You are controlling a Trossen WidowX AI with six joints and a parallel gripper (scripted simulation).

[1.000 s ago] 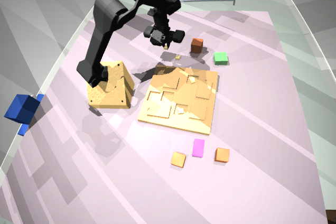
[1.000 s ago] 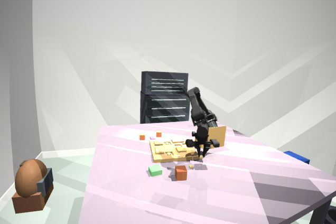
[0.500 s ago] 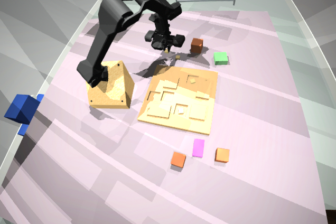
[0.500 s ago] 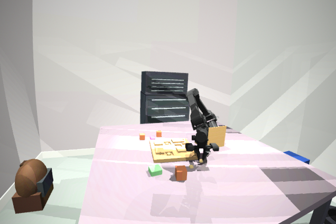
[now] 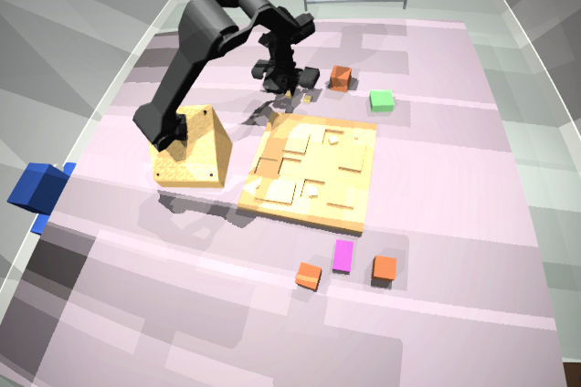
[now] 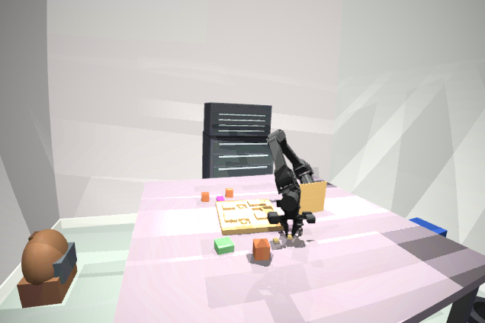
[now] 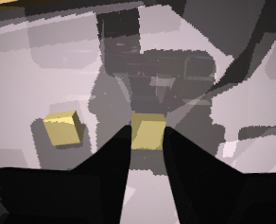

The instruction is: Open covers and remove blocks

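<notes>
The puzzle board lies on the table. Raised cover plates stand beside its wells. One pale block sits in an uncovered far well, another in an uncovered near well. Two wells at the board's left look empty. My gripper is shut on a small yellow block, low over the table beyond the board's far edge; whether the block touches the table I cannot tell. Another yellow block lies on the table beside it.
An orange-brown block and a green block lie beyond the board. Two orange blocks and a magenta block lie on its near side. The wooden arm base stands left of the board.
</notes>
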